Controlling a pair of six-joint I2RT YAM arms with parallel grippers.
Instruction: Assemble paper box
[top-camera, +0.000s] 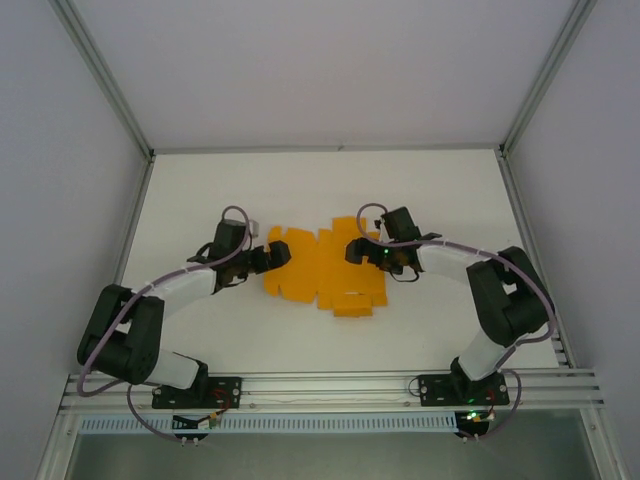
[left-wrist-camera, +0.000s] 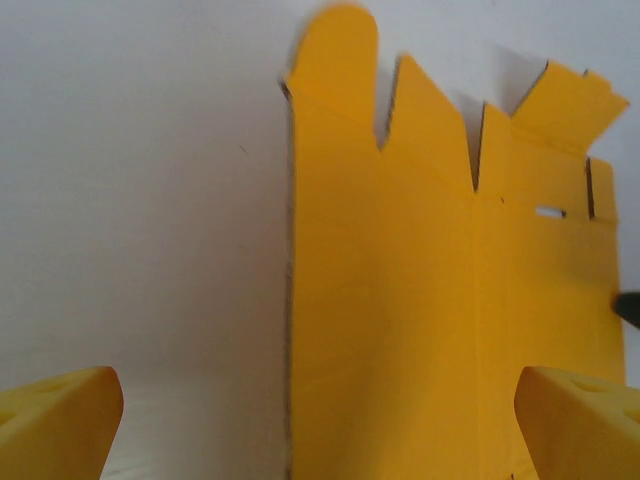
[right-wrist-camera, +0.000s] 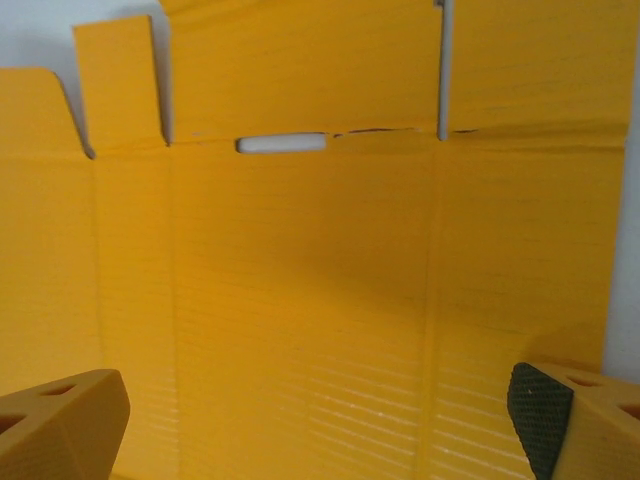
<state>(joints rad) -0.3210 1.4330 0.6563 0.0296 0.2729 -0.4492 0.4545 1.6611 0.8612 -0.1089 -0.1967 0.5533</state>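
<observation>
Jaws of the right gripper (right-wrist-camera: 320, 425) stand wide apart, nothing between them. One orange fingertip (right-wrist-camera: 60, 420) sits at 7 o'clock. The other is at 5 o'clock, with a dark textured pad (right-wrist-camera: 538, 410) facing inward. Beyond them the paper box (right-wrist-camera: 300, 290) lies as an unfolded orange-yellow sheet with faint horizontal ribbing. Vertical creases run from 12 to 6. A narrow slot (right-wrist-camera: 282, 143) is cut at 11 o'clock, on a horizontal crease. Above that crease, flaps reach toward 12, parted by thin cuts. A narrow flap (right-wrist-camera: 118, 80) stands between 10 and 11. White table (right-wrist-camera: 40, 35) shows in the 10 o'clock corner and as a strip at 3.
</observation>
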